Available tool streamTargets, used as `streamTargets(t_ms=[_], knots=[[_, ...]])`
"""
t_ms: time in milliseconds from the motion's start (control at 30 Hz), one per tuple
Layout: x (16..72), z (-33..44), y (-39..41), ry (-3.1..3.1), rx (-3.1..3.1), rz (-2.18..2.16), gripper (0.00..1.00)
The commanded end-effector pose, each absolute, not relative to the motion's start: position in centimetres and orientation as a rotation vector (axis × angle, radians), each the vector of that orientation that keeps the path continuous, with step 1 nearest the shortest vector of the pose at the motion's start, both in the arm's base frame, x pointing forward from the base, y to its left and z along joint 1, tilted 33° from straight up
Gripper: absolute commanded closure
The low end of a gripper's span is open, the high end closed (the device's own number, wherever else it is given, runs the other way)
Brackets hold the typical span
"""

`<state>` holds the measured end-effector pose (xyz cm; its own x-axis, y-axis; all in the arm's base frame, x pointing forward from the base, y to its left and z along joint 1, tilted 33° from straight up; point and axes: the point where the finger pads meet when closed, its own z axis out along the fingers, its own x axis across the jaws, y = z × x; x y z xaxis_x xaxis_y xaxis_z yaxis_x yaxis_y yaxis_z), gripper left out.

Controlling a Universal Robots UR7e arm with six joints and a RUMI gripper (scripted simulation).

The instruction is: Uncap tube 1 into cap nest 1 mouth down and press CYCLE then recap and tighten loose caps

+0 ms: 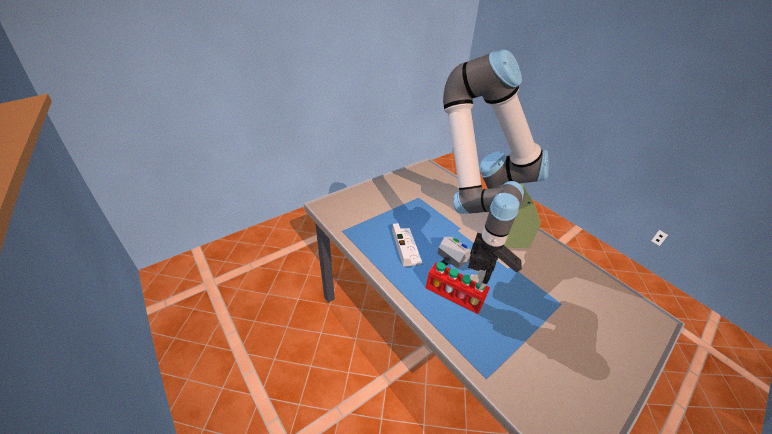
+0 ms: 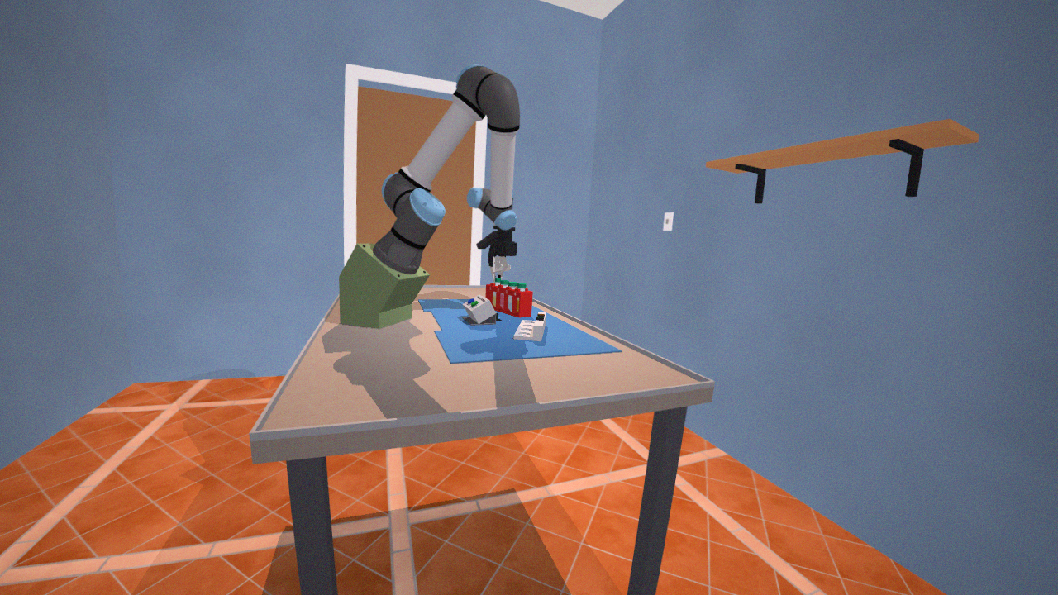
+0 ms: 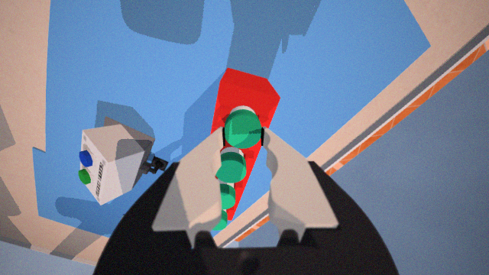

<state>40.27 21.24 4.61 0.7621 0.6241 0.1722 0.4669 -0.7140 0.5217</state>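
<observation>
My gripper (image 1: 479, 286) (image 3: 242, 128) is shut on the green cap of tube 1 (image 3: 243, 124), with a jaw against each side. That cap sits on its tube at the end of the red station DS (image 1: 482, 305) (image 2: 525, 304) (image 3: 248, 89). The green caps of tube 2 (image 1: 466, 278) (image 3: 231, 168), tube 3 (image 1: 453, 273) (image 3: 228, 196) and tube 4 (image 1: 441, 266) (image 3: 220, 221) are on their tubes. I cannot tell whether one stands higher. The white tray CT (image 1: 396, 229) (image 2: 537, 330) shows empty nests and dark lamps.
The grey-white key housing (image 1: 452, 253) (image 2: 484, 311) (image 3: 114, 164) stands beside DS, on the arm's side. It bears the blue CYCLE key (image 1: 463, 245) (image 3: 85, 157) and the green READY key (image 1: 456, 239) (image 3: 85, 176). The neighbouring cap of tube 2 is close to the jaws.
</observation>
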Motion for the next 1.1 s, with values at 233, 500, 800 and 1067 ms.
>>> streamTargets(t_ms=[233,500,800,1067], knots=[[40.28,4.64,21.27,0.858,2.494,0.466,0.65],[40.19,4.8,21.32,0.511,2.624,0.557,0.65],[40.0,5.13,21.44,0.511,2.624,0.557,0.65],[39.95,5.23,21.47,0.511,2.624,0.557,0.65]])
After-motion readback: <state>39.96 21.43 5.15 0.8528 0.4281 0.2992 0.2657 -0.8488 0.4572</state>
